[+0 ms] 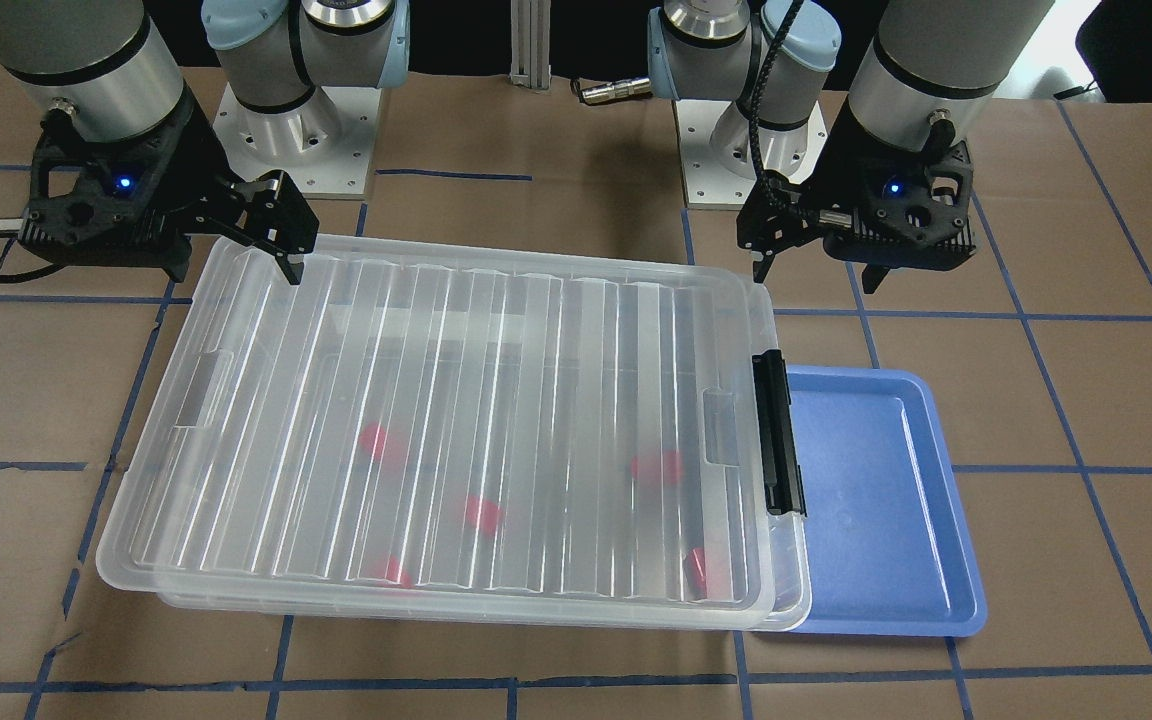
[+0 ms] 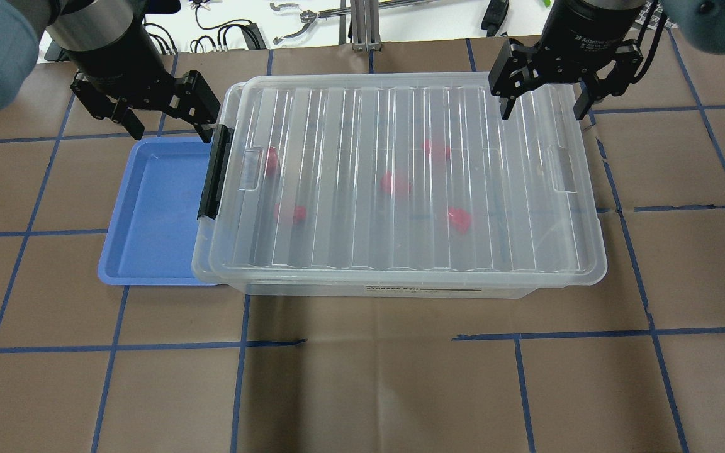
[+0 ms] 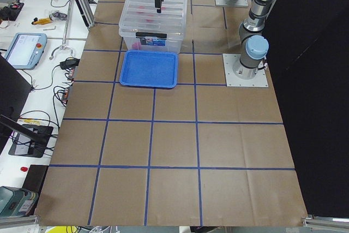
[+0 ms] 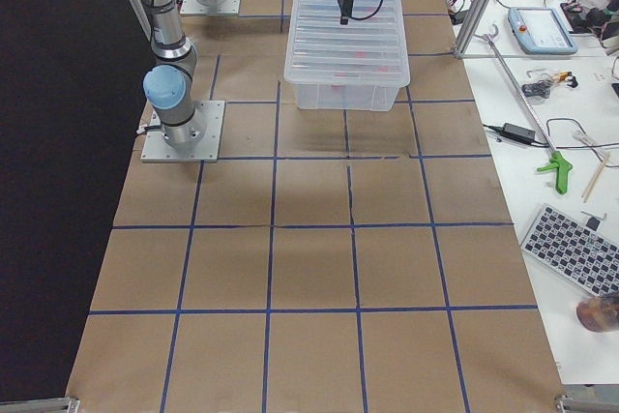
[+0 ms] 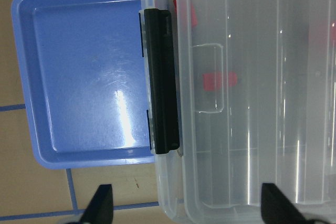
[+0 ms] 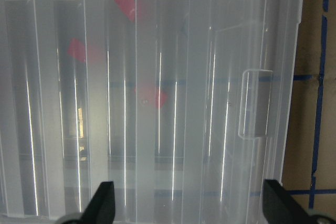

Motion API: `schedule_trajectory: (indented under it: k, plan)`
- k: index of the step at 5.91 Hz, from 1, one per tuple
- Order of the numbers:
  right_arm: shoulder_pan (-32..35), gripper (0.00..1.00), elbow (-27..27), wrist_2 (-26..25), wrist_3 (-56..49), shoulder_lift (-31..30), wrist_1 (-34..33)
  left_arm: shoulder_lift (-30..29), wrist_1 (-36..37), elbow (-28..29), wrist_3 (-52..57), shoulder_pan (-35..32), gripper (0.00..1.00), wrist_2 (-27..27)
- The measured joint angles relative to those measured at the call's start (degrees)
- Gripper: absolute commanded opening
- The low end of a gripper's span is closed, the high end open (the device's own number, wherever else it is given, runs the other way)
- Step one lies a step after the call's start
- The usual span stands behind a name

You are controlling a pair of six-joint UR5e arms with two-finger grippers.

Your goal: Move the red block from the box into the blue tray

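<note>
The box (image 2: pixel 312 290) is a clear bin with its ribbed lid on and a black latch (image 2: pixel 211 173) on its left end. Several red blocks (image 2: pixel 394 184) show blurred through the lid. The blue tray (image 2: pixel 155 214) lies bare against the latch end. My left gripper (image 2: pixel 170 126) is open and empty, hanging above the tray's far edge and the latch corner. My right gripper (image 2: pixel 542 113) is open and empty above the far right part of the lid. The left wrist view shows the tray (image 5: pixel 84 77), the latch (image 5: pixel 160 82) and a red block (image 5: pixel 219 81). The right wrist view shows red blocks (image 6: pixel 151 96) under the lid.
The table is brown paper with blue tape lines (image 2: pixel 362 336). The arm bases (image 1: pixel 296 130) stand behind the box. Cables and tools lie on a white bench (image 2: pixel 312 19) beyond the table's far edge.
</note>
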Motion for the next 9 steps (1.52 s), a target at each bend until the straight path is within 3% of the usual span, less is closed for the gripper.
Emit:
schedule_trajectory:
  k: [4, 6, 9]
  plan:
    - [-1.74, 1.00, 0.67, -2.45, -5.27, 2.53, -2.75, 0.90, -0.01, -1.26, -0.10, -0.08, 0.99, 0.57]
    - [-6.17, 1.00, 2.16, -4.21, -8.71, 4.87, -5.17, 0.63, 0.31, -1.18, -0.26, -0.11, 0.99, 0.50]
    - [-13.34, 1.00, 14.83, -4.47, -15.57, 4.72, -18.53, 0.32, 1.20, -1.07, -0.41, -0.15, 0.99, 0.40]
